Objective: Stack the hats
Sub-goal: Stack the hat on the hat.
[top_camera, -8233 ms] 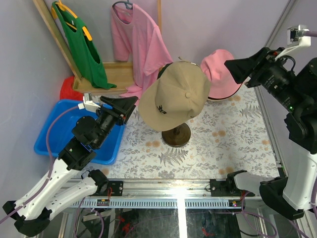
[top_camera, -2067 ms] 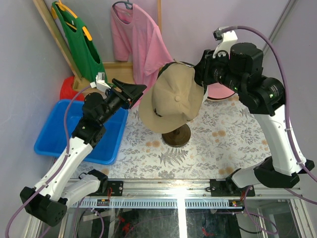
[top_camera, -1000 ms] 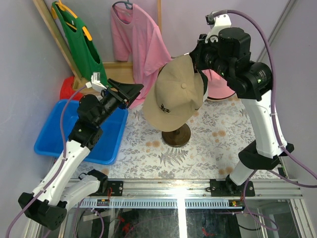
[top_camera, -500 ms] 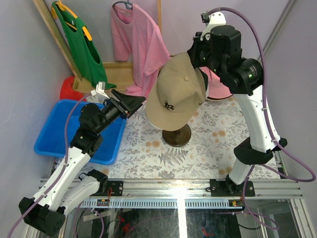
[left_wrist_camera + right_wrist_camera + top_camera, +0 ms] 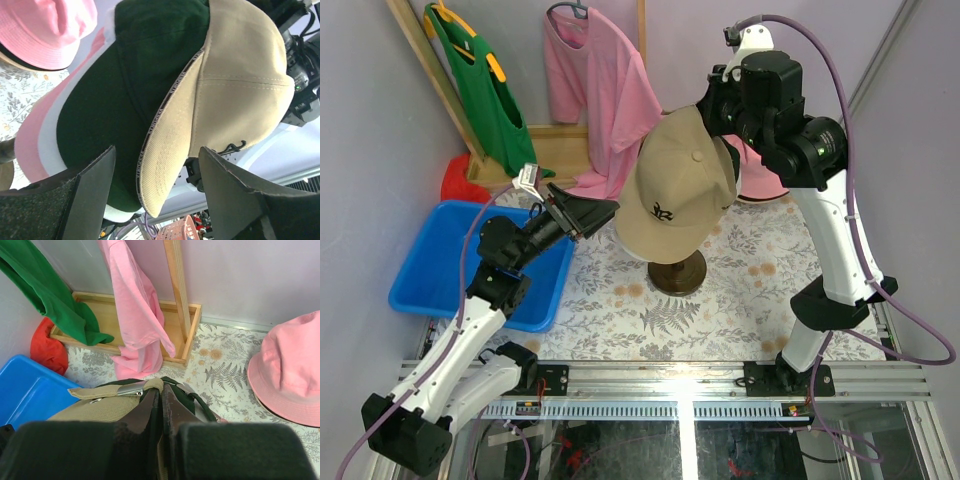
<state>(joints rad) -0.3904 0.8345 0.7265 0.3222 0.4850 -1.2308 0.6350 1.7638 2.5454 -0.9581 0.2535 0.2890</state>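
Observation:
A tan cap with dark lettering sits on top of the stack on the stand. A dark green cap lies under it, and a pink edge shows below that. My right gripper is shut on the tan cap's back strap, above the stack. My left gripper is open at the stack's left side. In the left wrist view the tan brim lies in the gap between its fingers, and no contact shows. The pink bucket hat lies flat at the back right, partly hidden behind my right arm.
The stand's round brown base rests on the fern-print table. A blue bin is at the left under my left arm. Behind stand a wooden rack with a pink shirt and a green shirt, and a red bundle.
My right gripper has shifted the tan cap slightly right on the stack, its lettering now facing front. My left gripper has moved right and down, closer to the brim.

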